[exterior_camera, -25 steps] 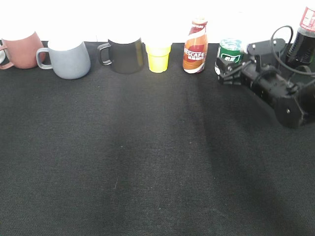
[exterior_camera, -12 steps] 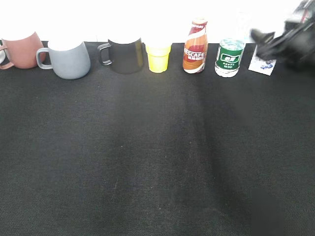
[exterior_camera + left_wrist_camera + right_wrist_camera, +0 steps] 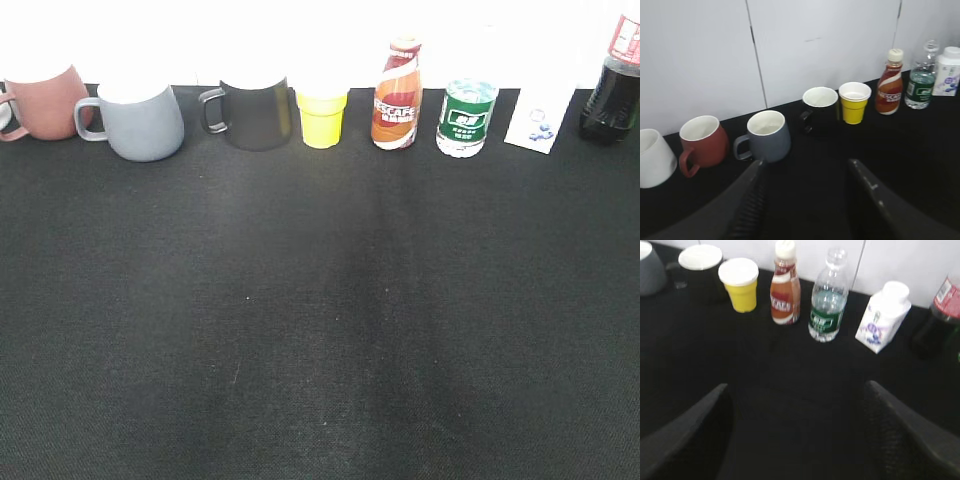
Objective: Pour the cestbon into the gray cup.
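The cestbon, a short clear bottle with a green label, stands upright in the back row, right of centre; it also shows in the right wrist view and the left wrist view. The gray cup stands at the back left, handle to the left; the left wrist view shows its pale inside. Neither arm shows in the exterior view. My left gripper is open and empty, well short of the gray cup. My right gripper is open and empty, well short of the cestbon.
The back row also holds a reddish-brown mug, a black mug, a yellow cup, a Nescafe bottle, a white carton and a cola bottle. A white mug stands far left.
My right arm was beside the cestbon, then swung up and away to the right and has left the exterior view. The bottle stands where it was.
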Motion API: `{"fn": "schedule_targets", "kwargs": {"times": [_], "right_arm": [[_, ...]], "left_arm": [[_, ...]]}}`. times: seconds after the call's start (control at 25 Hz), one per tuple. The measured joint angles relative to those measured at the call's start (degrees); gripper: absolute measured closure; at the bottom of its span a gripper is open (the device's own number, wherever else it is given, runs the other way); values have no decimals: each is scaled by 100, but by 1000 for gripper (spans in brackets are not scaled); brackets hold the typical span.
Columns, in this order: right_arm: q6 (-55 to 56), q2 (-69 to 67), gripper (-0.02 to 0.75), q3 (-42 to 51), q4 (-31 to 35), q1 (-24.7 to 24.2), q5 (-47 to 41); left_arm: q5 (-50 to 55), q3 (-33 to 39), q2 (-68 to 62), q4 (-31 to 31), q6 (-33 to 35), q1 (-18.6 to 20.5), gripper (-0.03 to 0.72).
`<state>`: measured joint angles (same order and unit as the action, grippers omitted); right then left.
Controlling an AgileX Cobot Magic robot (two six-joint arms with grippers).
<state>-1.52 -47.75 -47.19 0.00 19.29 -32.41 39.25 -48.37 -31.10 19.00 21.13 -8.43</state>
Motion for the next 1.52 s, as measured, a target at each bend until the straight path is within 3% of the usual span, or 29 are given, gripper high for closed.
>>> {"fn": "schedule_targets", "kwargs": {"times": [0.08, 0.28, 0.52, 0.72, 0.96, 1.08, 1.52], "right_arm": [[-587, 305, 144, -352, 522, 0, -1222], [-1002, 935, 144, -377, 1208, 6, -2895], [-889, 2547, 144, -360, 1059, 6, -3679], [-574, 3479, 144, 524, 868, 6, -3619], [-485, 4351, 144, 1374, 886, 6, -3350], [-474, 4447, 149, 1522, 886, 6, -3343], [-458, 4458, 169, 1837, 879, 6, -2870]], "left_arm": [[310, 0, 323, 208, 0, 0, 305], [1238, 278, 863, 365, 0, 0, 305], [2207, 736, 2403, -730, -1107, 0, 305], [2360, 736, 3149, -1501, -1957, 0, 305], [2580, 1114, 3149, -1772, -2113, 0, 305], [2576, 1530, 3149, -1717, -2158, 0, 305], [2171, 1747, 3149, -1612, -2169, 0, 305]]}}
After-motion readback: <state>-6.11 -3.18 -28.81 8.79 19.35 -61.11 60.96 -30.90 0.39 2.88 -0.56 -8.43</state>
